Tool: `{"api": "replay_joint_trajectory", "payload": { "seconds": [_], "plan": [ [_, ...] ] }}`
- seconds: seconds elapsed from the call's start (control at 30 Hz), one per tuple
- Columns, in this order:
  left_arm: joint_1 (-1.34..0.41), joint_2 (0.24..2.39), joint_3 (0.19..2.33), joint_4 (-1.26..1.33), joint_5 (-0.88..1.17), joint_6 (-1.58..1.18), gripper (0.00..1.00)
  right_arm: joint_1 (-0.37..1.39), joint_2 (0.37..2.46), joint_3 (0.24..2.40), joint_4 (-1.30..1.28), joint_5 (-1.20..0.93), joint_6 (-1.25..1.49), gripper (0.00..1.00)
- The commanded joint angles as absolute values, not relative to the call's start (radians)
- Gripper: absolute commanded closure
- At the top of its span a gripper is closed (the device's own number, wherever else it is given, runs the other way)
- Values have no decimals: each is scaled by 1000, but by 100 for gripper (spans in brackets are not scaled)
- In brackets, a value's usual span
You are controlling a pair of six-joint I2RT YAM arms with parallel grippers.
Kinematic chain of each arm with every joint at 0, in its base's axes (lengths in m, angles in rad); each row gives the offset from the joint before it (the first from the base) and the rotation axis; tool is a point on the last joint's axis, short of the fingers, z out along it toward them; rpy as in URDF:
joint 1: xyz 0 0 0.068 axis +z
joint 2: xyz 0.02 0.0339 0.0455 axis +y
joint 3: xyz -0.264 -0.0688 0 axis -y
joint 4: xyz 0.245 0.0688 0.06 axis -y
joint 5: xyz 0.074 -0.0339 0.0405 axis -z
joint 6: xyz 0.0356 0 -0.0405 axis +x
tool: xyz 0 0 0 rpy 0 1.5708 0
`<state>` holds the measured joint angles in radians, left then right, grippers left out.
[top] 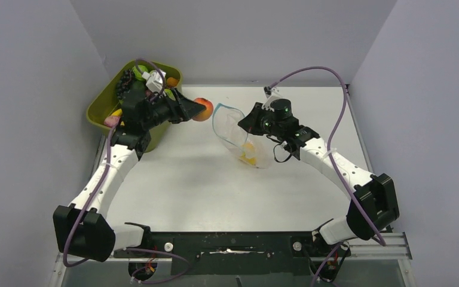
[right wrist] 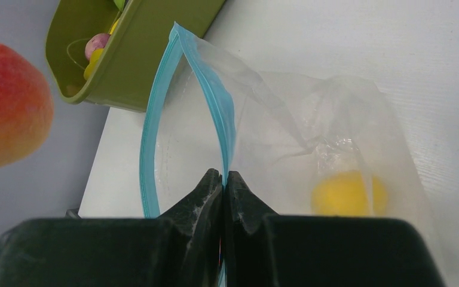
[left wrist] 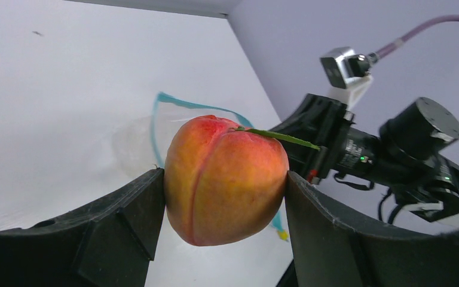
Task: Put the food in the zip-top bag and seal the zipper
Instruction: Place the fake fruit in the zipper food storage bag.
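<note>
We judge the peach (top: 203, 109) to be a light, hard, smooth plastic shell that could slip if it were squeezed off-centre, so its broad flanks are the place to take it. The left gripper (left wrist: 226, 197) has it there, one pad on each side. It is held in the air near the far edge of the bench, between the olive tub (top: 103, 106) in the far left corner and the zip-top bag (top: 242, 140). The bag looks thin and floppy and would likely not stand open alone, and the stiffer zipper (right wrist: 149, 143) is its best handle. The right gripper (right wrist: 224, 182) is pinched tight on one lip of that strip, holding the mouth agape towards the peach just beside it. A yellow fruit (right wrist: 348, 194) lies at the bag's bottom.
</note>
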<state>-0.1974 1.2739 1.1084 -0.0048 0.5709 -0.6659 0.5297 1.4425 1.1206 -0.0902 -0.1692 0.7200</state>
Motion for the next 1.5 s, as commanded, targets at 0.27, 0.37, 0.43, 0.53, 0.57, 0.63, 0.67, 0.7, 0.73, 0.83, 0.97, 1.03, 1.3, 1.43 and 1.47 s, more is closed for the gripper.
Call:
{"api": "replay_joint_trajectory", "payload": {
  "seconds": [0.27,0.37,0.43,0.53,0.57,0.63,0.67,0.7,0.73,0.83,0.97,1.03,1.3,1.43,1.47],
  "plan": [
    [-324,1304,1012,358,619,-930,61,555,1413,1176,-38,-165,729,100],
    [-324,1329,1020,295,610,-902,61,557,1403,1152,-24,-163,739,100],
    [-325,1340,1016,288,603,-900,61,557,1406,1149,-21,-173,741,100],
    [-333,1357,1018,279,597,-898,61,558,1409,1156,-24,-184,740,100],
    [-337,1362,1020,269,590,-890,61,558,1408,1157,-25,-182,739,100],
    [-346,1375,1020,248,567,-874,61,558,1403,1159,-23,-177,735,100],
    [-350,1380,1019,240,556,-863,61,558,1402,1160,-23,-176,733,100],
    [-352,1385,1019,231,551,-857,61,558,1403,1162,-22,-178,732,100],
    [-352,1391,1020,221,547,-850,60,558,1403,1164,-23,-180,730,100],
    [-359,1402,1026,187,540,-836,55,558,1401,1163,-25,-183,732,100],
    [-375,1416,1050,148,566,-808,38,558,1402,1161,-24,-184,730,100],
    [-377,1420,1060,130,572,-792,33,558,1406,1165,-25,-185,726,100],
    [-377,1430,1127,46,570,-735,24,557,1391,1184,-49,-176,694,100],
    [-377,1430,1136,9,564,-722,24,554,1385,1180,-56,-166,681,100],
    [-378,1429,1137,2,562,-718,24,552,1384,1178,-54,-168,681,100]
  ]
}}
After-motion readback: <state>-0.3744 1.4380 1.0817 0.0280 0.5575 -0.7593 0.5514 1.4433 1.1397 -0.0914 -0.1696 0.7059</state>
